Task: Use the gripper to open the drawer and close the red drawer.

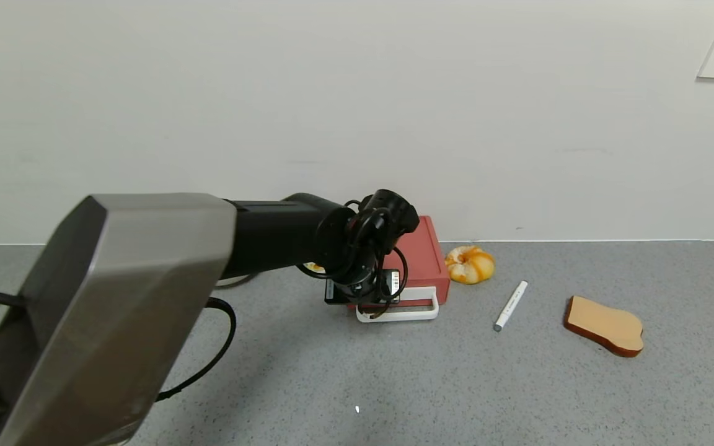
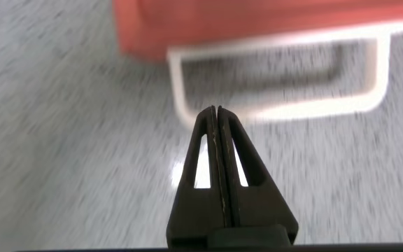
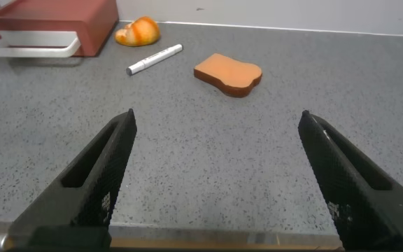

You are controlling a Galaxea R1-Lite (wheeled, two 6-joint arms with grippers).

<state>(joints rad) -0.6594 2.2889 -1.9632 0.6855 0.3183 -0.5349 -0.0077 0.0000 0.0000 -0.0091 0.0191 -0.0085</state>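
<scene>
No legible text; gripper (image 1: 374, 303) barcode label unreadable.

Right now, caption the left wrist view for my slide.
Left gripper, fingers shut, poised just before the red drawer's white handle.

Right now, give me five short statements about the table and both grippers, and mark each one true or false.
1. The left gripper is shut, its tips just short of the white rectangular loop handle of the salmon-red plastic drawer box. True.
2. The right gripper is shut on the white marker pen. False: it is open, holds nothing, and the pen lies far from it.
3. The tan bread-slice shape lies on top of the drawer box. False: it lies on the grey speckled table.
4. The orange and white doughnut-like object sits beside the drawer box, near the wall. True.
5. The pen lies between the doughnut-like object and the bread-slice shape. True.
</scene>
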